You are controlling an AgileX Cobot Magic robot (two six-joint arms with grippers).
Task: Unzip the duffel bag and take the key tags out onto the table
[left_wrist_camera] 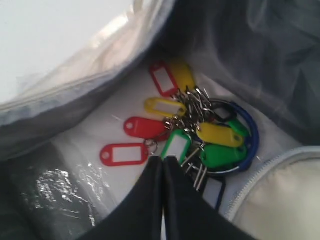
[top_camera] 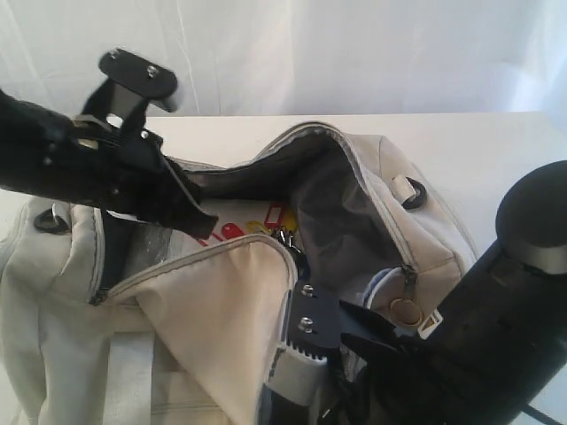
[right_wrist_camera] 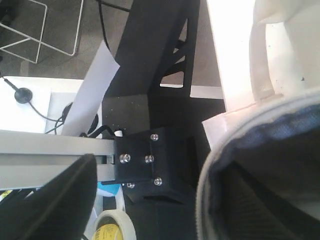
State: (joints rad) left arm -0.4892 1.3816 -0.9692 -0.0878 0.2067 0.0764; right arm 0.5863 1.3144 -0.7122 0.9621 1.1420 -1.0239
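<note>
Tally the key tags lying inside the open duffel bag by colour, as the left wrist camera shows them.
Red tags: 3
Yellow tags: 3
Green tags: 3
Dark tag, blue or black: 1
Total: 10 showing; others may be hidden.

place: robot lab or test bay | backdrop: white curtain [top_camera: 354,53] hung behind a plain white worktop [top_camera: 478,142] | rig: aluminium rail [right_wrist_camera: 50,155] with bolted black bracket [right_wrist_camera: 142,160] | clutter: loose cable [right_wrist_camera: 45,112], roll of tape [right_wrist_camera: 112,227] | floor: bare grey floor [right_wrist_camera: 75,25]
</note>
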